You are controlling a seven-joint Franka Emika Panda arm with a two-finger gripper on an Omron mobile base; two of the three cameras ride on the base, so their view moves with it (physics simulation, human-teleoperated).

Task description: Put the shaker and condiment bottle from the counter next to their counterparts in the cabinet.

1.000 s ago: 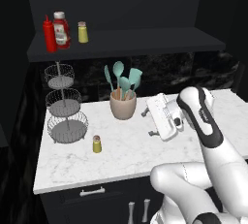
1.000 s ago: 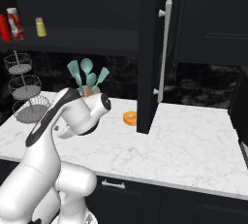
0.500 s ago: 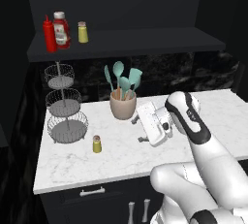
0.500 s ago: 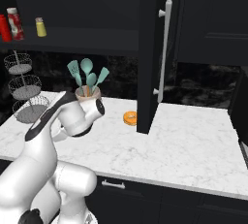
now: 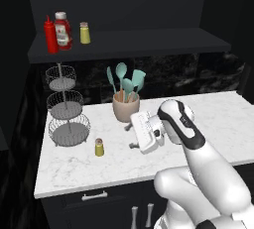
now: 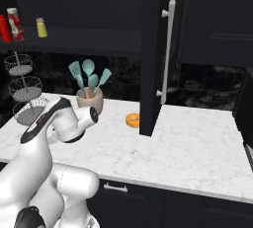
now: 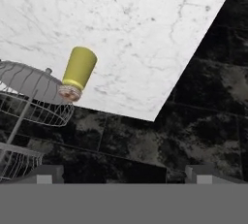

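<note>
Shaker (image 5: 99,147) upright on white marble table (image 5: 208,134), just beside lowest tier of wire basket stand (image 5: 65,109), toward table's front edge; yellow-olive body, silver cap. Same shaker (image 7: 79,72) seen rolled in hand view, cap end near basket stand (image 7: 29,97) rim, apart from it. End effector (image 5: 135,136) low over table, on far side of shaker from basket stand, near but not touching shaker; released, jaws spread wide, nothing between them. Fingertips (image 7: 48,173) barely visible at bottom of hand view, wide apart. Utensil crock (image 5: 125,110) with teal spatulas behind end effector, farther from basket stand than shaker. Slim red condiment bottle (image 5: 50,35) already on dark cabinet shelf (image 5: 149,42), above basket stand, touching or just beside wider red bottle (image 5: 62,27) with white cap and label. Second yellow shaker (image 5: 85,33) on same shelf, just past wider bottle. Orange ring-shaped item (image 6: 132,120) on table beyond crock (image 6: 90,101), well apart from basket stand (image 6: 23,94), next to open cabinet door (image 6: 153,54).
</note>
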